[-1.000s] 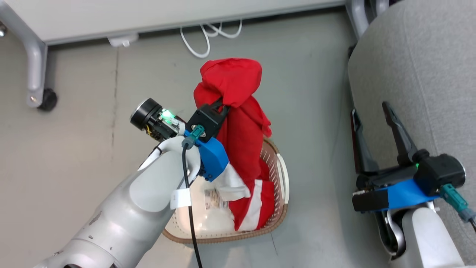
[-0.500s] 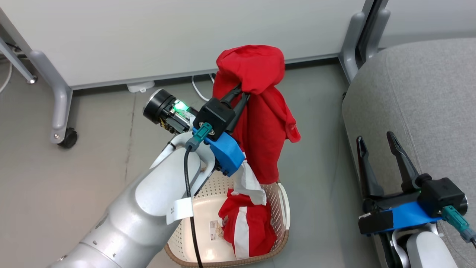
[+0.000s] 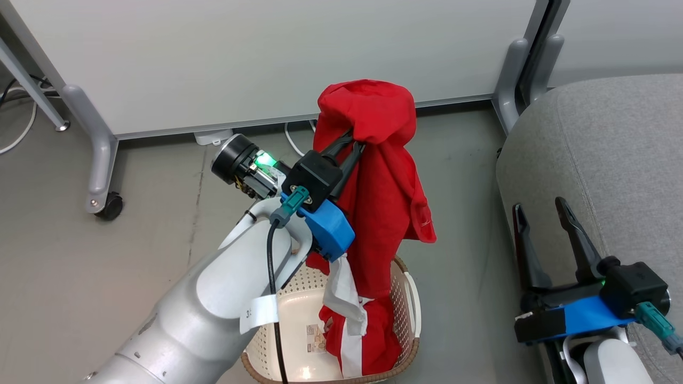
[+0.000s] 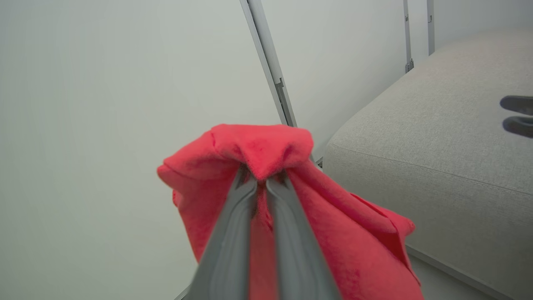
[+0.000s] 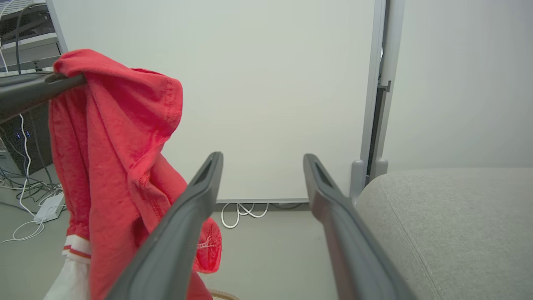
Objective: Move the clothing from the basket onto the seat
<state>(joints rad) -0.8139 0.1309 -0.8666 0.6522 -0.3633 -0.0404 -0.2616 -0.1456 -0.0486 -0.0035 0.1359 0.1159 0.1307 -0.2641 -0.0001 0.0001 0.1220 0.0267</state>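
- Beyond the left hand [image 3: 356,140], past its fingertips, a pale partition panel [image 3: 267,58] closes off the far side. It stands on grey legs [image 3: 98,154].
- To the right of the left hand and well apart from it is the seat [image 3: 603,160], a grey upholstered sofa with a rounded front edge. In the left wrist view it lies ahead and to the right of the fingers.
- Under the left hand is the grey floor [image 3: 160,250].
- The left hand is clamped on a bunched fold of the red garment [image 3: 381,213], with its two fingers drawn almost together and cloth pinched between them. The garment hoods over the fingertips and hangs down below the hand. Its white trim dangles just under the wrist.
- Directly below the left hand, the basket [image 3: 410,298] stands on the floor. The garment's lower end hangs into its opening.
- Inside the basket, against the wall nearer the right hand, lies the second garment [image 3: 373,346], red with a white stripe. I cannot tell whether the hanging cloth touches it.
- The right hand [image 3: 538,205] is up above the seat's front edge. Its fingers are spread wide and hold nothing.
- Far to the left of the left hand, a black caster [image 3: 111,207] sits under a partition leg.
- Behind the left hand, white cables [image 3: 291,141] loop on the floor at the panel's foot.
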